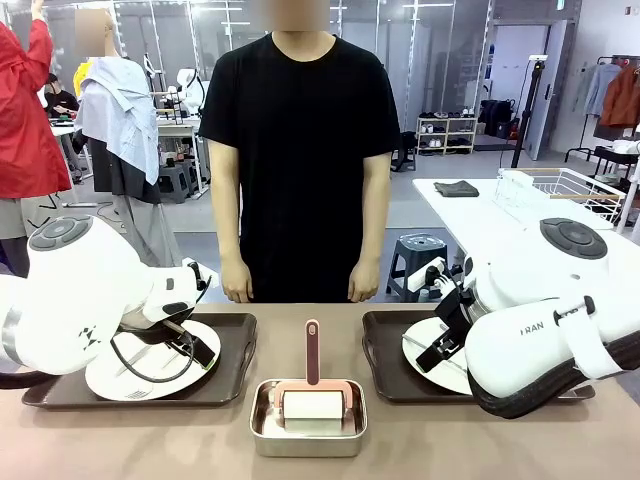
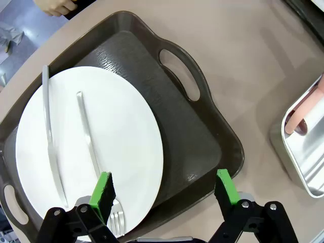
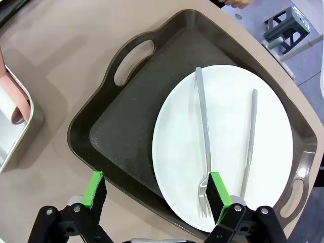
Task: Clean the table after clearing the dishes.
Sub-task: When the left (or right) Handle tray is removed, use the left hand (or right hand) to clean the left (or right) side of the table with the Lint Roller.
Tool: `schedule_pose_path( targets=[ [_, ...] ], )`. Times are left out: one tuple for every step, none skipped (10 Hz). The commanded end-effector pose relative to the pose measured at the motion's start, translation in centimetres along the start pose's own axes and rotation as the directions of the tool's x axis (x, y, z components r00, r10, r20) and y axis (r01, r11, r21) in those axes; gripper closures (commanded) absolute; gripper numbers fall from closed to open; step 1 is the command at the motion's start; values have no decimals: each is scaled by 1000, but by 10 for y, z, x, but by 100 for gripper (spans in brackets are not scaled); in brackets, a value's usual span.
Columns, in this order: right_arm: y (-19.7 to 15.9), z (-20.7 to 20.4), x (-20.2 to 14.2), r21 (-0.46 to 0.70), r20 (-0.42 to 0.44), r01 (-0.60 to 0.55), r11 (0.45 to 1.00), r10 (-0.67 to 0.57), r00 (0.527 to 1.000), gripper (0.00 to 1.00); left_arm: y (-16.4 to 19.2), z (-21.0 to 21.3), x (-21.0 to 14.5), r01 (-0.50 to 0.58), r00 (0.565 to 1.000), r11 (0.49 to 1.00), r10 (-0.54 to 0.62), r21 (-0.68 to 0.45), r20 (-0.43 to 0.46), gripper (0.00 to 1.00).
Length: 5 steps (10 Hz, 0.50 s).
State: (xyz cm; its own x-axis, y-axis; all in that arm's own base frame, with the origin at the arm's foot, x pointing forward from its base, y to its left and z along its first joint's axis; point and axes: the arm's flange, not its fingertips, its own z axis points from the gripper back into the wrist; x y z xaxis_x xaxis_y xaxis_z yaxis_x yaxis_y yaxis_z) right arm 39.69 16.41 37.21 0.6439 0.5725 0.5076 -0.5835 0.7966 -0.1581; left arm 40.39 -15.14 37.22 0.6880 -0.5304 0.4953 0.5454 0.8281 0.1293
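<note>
The left jaws stand wide open and empty over the edge of the left tray (image 2: 197,147), one green pad above the left plate (image 2: 126,147) near its fork (image 2: 87,134) and knife (image 2: 50,136); the right jaws, just as wide and empty, hover over the right tray (image 3: 126,126), where the right plate (image 3: 177,147) carries a fork and knife too; both trays lie on the bench (image 1: 450,440), either side of a steel pan (image 1: 258,425) holding a pink-handled roller (image 1: 312,360); a person stands at the far side.
</note>
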Motion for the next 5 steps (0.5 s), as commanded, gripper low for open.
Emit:
schedule_pose_path(
  targets=[
    [0,0,0,1,0,0,1000,0,1000,0,0,0,0,0,1000,1000,0,0,0,0],
    [0,0,0,1,0,0,1000,0,1000,0,0,0,0,0,1000,1000,0,0,0,0],
    [0,0,0,1,0,0,1000,0,1000,0,0,0,0,0,1000,1000,0,0,0,0],
    [0,0,0,0,0,0,1000,0,1000,0,0,0,0,0,1000,1000,0,0,0,0],
    [-14,11,12,44,11,8,999,-9,1000,0,12,11,16,-6,1000,1000,6,-14,-9,0]
  ],
)
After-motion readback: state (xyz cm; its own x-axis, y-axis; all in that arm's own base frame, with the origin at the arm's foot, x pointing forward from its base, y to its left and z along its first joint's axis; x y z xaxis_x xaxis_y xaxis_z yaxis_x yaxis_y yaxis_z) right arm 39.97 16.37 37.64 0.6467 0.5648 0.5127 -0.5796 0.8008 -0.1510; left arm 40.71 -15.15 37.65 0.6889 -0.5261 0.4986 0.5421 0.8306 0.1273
